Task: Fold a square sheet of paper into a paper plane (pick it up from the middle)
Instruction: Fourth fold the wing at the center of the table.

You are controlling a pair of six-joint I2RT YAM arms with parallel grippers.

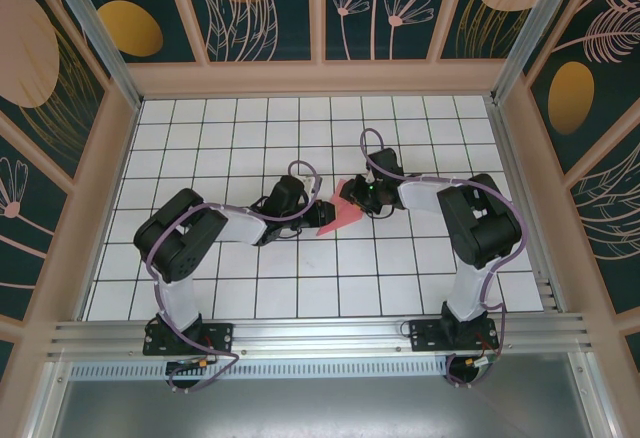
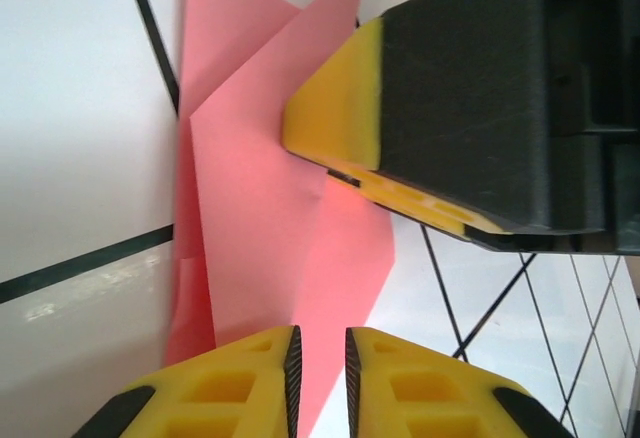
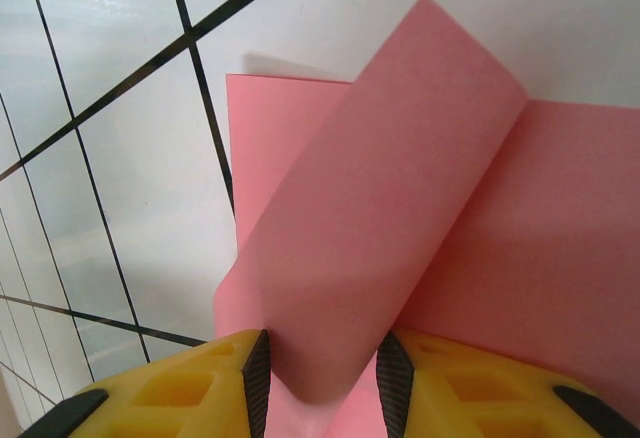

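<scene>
Spotted pink-red sheet of paper (image 1: 345,215) near middle of white gridded counter (image 1: 250,128), directly between the tips of the two arms in top view. Partly folded, not lying flat: layers overlapping, one flap lifted off the counter, lower corner tapering to a point on the left arm's side.

Left wrist view: left jaws nearly closed, just a narrow slit left between black pads (image 2: 293,368). Lower edge of paper reaching down into that slit, close against the left-hand pad. Can't tell whether actually pinched or only sitting in the gap. Same view, upper right: yellow finger (image 2: 335,118) of the right arm resting against the overlapped layers, black body behind it. Two folded layers fanning up toward the top edge, black grid lines on both sides.

Right wrist view: right jaws parted around a curled-over flap of the sheet, flap filling the gap from one black pad (image 3: 258,378) to the other. Rest of sheet spread on the counter beyond, straight edge facing left, grid lines just beside it.
</scene>
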